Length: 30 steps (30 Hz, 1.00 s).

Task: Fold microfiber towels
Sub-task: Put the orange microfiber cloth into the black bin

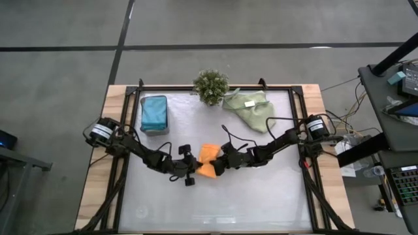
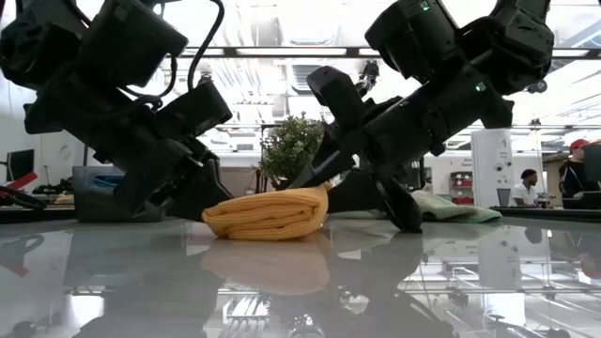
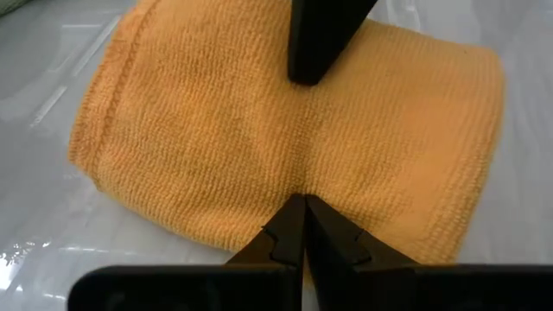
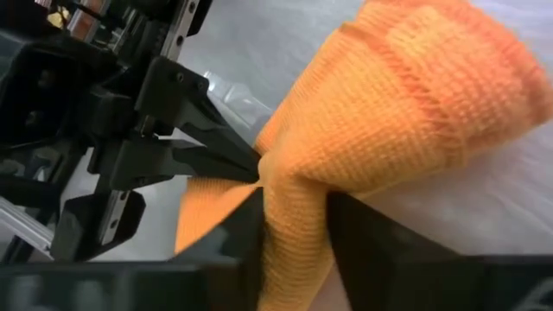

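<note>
While both dark arms bend low over the middle of the shiny white table (image 1: 261, 196), they hide part of what they work on. At the far left of the table lies a soft teal-blue cloth (image 1: 154, 112), folded inside a deep grey bin, whose side shows plainly. It is hard to tell if one cloth or two lie there.

Next comes the left gripper (image 1: 191, 171), with its two fingers pressed tight together. In the left wrist view the closed tips (image 3: 301, 212) touch the near edge of the bright orange fuzzy towel (image 1: 208, 158). They look like they pinch a gathered bit of it between them.

That orange towel sits in the middle of the table, folded over into a thick bundle. From the low view, its layers show as a rolled stack (image 2: 269, 214).

Just right of it, the right gripper (image 1: 218, 167) pinches a bunched fold of the orange towel between its fingers (image 4: 371, 242). The arm hides the towel's right side from above.

Behind them at the back edge stands a small bushy green plant (image 1: 211, 85). To its right, a pale sage-green cloth with a small white tag (image 1: 249, 108) lies crumpled and loose. More than one cloth may be in that heap; I cannot tell.
</note>
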{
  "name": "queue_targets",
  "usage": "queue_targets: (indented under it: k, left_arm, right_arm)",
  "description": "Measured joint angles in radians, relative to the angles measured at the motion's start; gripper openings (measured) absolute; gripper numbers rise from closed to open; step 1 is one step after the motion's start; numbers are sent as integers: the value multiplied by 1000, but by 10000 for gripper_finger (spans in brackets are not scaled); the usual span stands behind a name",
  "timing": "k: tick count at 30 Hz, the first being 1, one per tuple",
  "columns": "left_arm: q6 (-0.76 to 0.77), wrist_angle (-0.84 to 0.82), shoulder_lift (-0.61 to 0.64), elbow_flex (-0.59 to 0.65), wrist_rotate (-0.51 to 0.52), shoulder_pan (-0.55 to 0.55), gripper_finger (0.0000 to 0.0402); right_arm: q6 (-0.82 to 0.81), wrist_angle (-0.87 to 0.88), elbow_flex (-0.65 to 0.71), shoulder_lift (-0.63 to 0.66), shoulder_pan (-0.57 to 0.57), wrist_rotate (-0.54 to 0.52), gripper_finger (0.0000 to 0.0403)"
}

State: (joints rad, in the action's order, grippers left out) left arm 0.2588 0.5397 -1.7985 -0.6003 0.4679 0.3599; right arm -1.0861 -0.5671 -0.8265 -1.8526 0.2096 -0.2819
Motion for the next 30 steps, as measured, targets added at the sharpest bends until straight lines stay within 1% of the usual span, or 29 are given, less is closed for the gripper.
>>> queue_targets:
  k: [5,7,10,13,15,17,22,27,30]
  left_arm:
    - [-3,-14,12,1,-4,1,0]
    - [-3,-60,43,3,-11,2,0]
    - [-10,-172,125,3,-12,3,0]
    - [-14,-317,236,3,-7,3,0]
    - [-32,-401,313,4,10,3,0]
    - [-62,-453,396,5,38,3,0]
    - [-239,-475,603,10,129,5,0]
    - [-423,-477,798,26,221,5,0]
    - [-524,-473,907,28,304,5,0]
  right_arm:
    - [32,-1,0,0,0,-2,32]
    - [61,0,1,7,0,-2,17]
    - [104,16,3,29,-6,-7,16]
    - [143,14,3,51,-21,-7,15]
    - [171,15,1,66,-33,1,15]
    - [199,15,-10,76,-50,30,14]
    - [279,28,-81,81,-103,122,14]
    - [381,156,-209,82,-150,155,13]
    - [440,219,-309,69,-180,186,13]
